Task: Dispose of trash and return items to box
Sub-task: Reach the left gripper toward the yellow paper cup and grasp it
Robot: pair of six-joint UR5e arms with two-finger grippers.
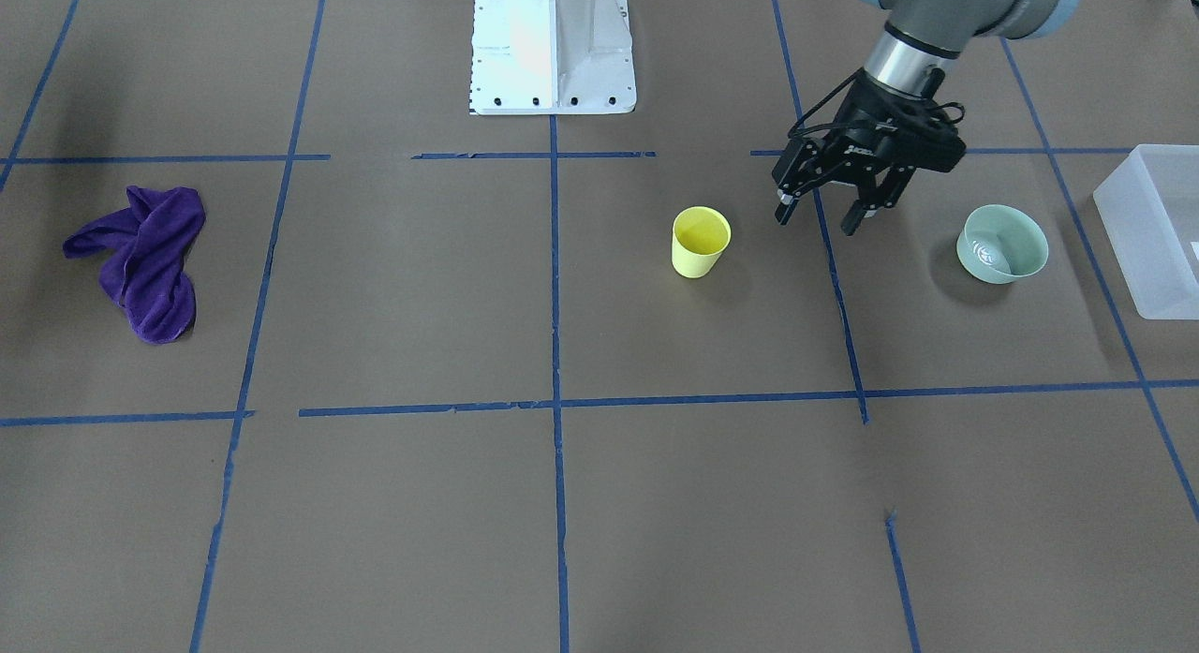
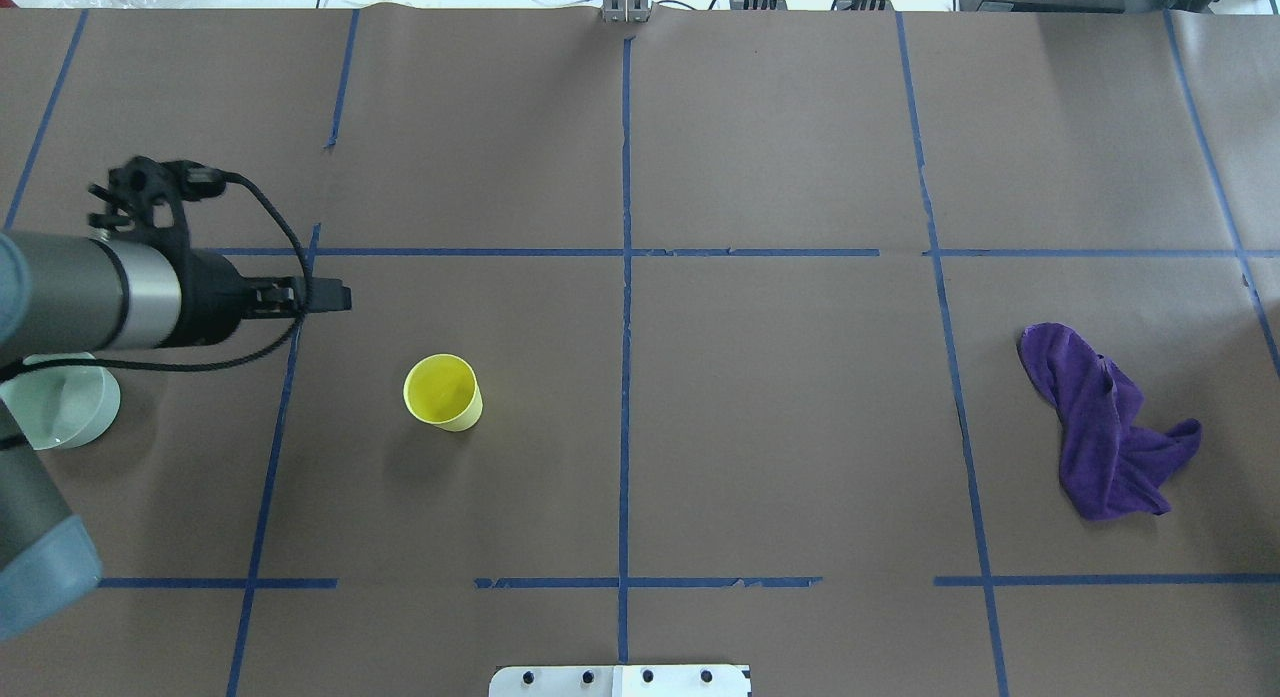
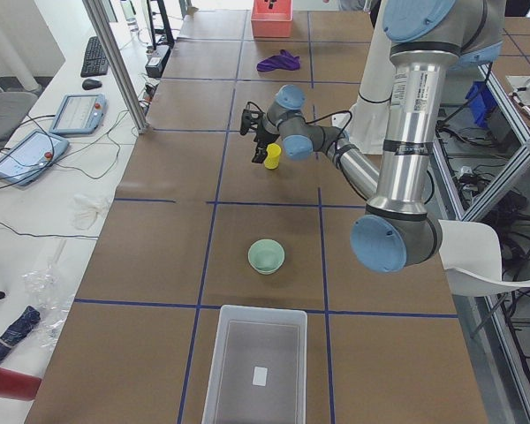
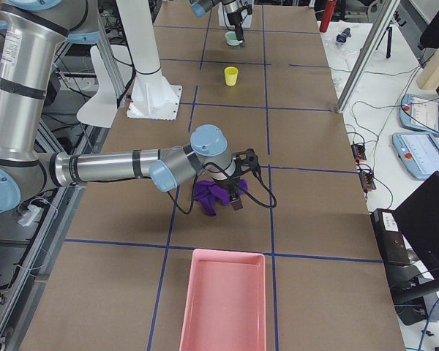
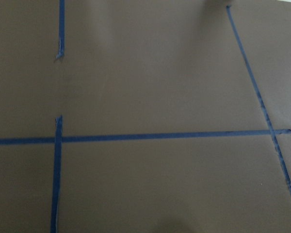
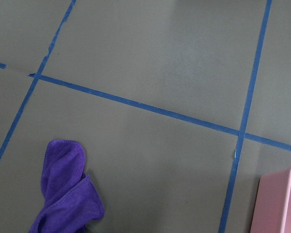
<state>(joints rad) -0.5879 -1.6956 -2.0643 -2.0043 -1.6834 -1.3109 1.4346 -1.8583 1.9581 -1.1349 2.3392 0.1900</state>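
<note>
The desk (image 2: 780, 427) is covered in brown paper, which blue tape lines (image 2: 625, 377) divide into rectangles. A white side bench (image 3: 35, 203) runs along one long edge and carries a keyboard (image 3: 94, 56) and two tablet-like screens (image 3: 77, 113). An aluminium post (image 3: 119, 66) rises slanting at that edge, and a dark monitor (image 4: 424, 219) stands near one corner. The light is even and comes from above, so shadows are soft.

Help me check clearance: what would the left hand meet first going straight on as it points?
Probably the table, by the blue tape line between yellow cup and green bowl. The left hand points down; its wrist view shows only table and tape. Depth is unclear.
</note>
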